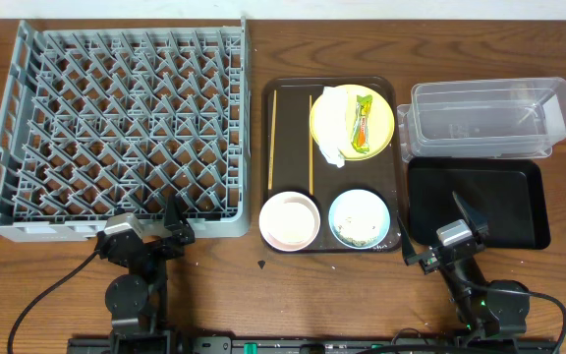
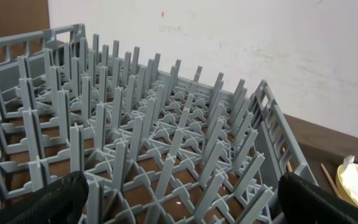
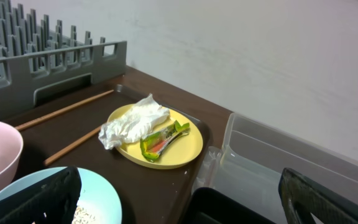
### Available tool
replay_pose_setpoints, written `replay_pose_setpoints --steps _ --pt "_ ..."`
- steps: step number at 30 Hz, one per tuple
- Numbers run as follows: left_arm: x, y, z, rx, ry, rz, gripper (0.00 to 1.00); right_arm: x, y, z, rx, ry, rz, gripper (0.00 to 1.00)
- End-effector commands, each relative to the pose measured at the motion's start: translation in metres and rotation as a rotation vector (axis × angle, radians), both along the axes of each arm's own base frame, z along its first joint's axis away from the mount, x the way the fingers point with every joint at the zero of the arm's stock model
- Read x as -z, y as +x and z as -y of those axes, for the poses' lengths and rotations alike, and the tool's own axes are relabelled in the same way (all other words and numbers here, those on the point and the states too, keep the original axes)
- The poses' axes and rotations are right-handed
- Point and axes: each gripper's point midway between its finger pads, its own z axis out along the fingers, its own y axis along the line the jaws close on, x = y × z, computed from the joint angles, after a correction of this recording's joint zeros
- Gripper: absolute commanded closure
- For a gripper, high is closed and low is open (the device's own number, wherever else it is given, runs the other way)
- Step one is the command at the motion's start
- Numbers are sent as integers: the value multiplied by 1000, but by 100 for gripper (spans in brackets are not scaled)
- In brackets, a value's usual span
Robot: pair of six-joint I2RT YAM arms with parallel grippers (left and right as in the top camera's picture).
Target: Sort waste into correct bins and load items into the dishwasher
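— What's biggest out there?

— The wooden table (image 1: pixel 47 285), and on its left side the grey dish rack (image 1: pixel 116 128), square, all pegs upright, nothing loaded in it.

— And to the right of that?

— The brown serving tray (image 1: pixel 293 147) sits just beside the rack. Further right is the clear tub (image 1: pixel 489 118) at the back, with the black tray (image 1: pixel 480 197) right in front of it, touching or nearly so. Both look bare inside.

— The arms?

— The left gripper (image 2: pixel 182 186) hovers at the rack's near edge, close to its right corner, fingers spread wide, holding nothing. The right gripper (image 3: pixel 179 186) hangs by the near left corner of the black tray, facing the serving tray, jaws equally wide apart and empty.

— What's on the serving tray, then?

— The yellow plate (image 1: pixel 381 113) is in the far right corner. In front, side by side, are the pink bowl (image 1: pixel 290 219) on the left and the light blue bowl (image 1: pixel 362 205) on the right.

— Any rubbish?

— A crumpled napkin (image 1: pixel 332 123) drapes over the plate's left half and spills past its rim. The green-and-orange wrapper (image 1: pixel 363 123) lies just beside it on the plate. Two chopsticks (image 1: pixel 273 138) lie flat and parallel on the tray, left of the plate, apart from each other. Smallest of all, the rice scraps (image 1: pixel 359 231) sit in the bottom of the blue bowl.
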Motion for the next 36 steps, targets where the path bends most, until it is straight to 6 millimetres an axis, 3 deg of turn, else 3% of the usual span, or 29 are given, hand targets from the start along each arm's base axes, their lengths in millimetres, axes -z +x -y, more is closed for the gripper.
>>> replay_pose_setpoints --steps 1,13,17,19,23,27,31,36 --pt "18 -1 0 0 -1 -49 2 1 1 2 11 12 -5 1" --pt "17 -1 -2 -11 0 -49 2 -4 1 2 9 13 16 1" --pt "17 0 6 33 -6 -45 2 -10 -5 -11 -75 17 42 1" --pt "7 3 17 95 -10 -5 2 -15 -5 -12 -80 39 53 1" --pt "-43 2 44 257 12 196 2 -51 -11 -15 -109 184 132 1" --pt "-81 -5 46 267 29 286 2 -88 -16 -14 -117 247 165 1" --pt "-103 -8 48 273 19 229 2 -129 -10 -15 -122 249 152 1" --pt "-122 -1 54 309 -23 41 2 -174 22 -30 -191 243 -9 1"
